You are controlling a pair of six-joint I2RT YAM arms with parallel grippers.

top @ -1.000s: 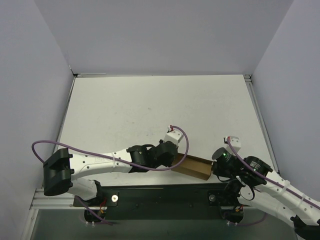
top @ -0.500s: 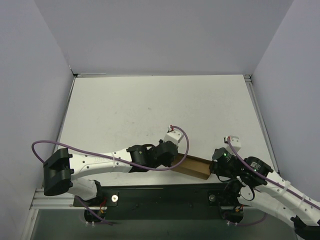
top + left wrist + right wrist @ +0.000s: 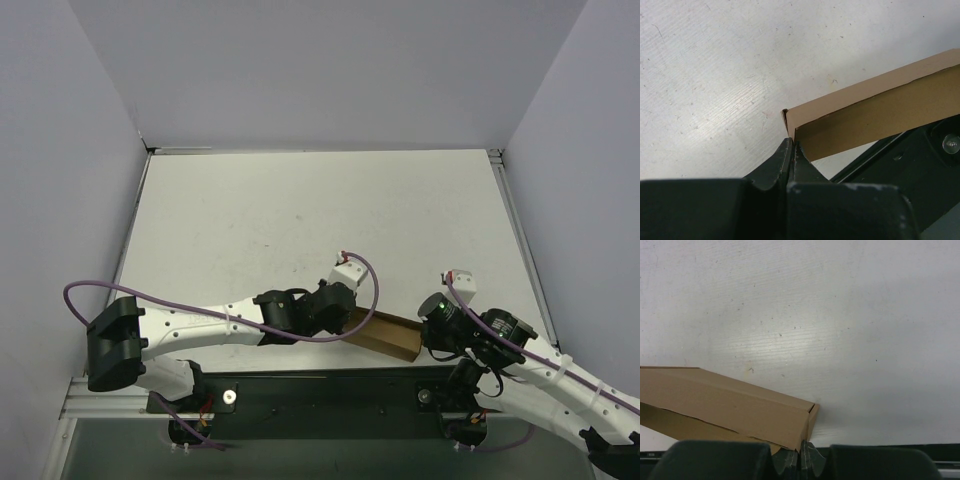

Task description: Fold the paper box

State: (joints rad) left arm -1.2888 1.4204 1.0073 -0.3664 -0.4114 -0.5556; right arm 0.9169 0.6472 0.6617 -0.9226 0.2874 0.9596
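Observation:
The paper box [image 3: 385, 335] is a long, plain brown cardboard box, tilted and held up above the table's front edge between my two arms. My left gripper [image 3: 350, 321] is at its left end. In the left wrist view the fingertips [image 3: 791, 146] are pressed together on the thin end wall at the corner of the box [image 3: 880, 112]. My right gripper [image 3: 423, 343] is at the right end. In the right wrist view its tips [image 3: 801, 452] are shut on the lower corner of the box [image 3: 730, 405], by the small end flap [image 3: 811, 420].
The white table [image 3: 300, 220] stretches away behind the box, with grey walls on three sides. A black base rail [image 3: 330, 385] runs along the near edge just below the box. A purple cable [image 3: 365, 275] loops over the left wrist.
My right wrist has shifted slightly left and up against the box's right end. The box and the left arm have stayed where they were.

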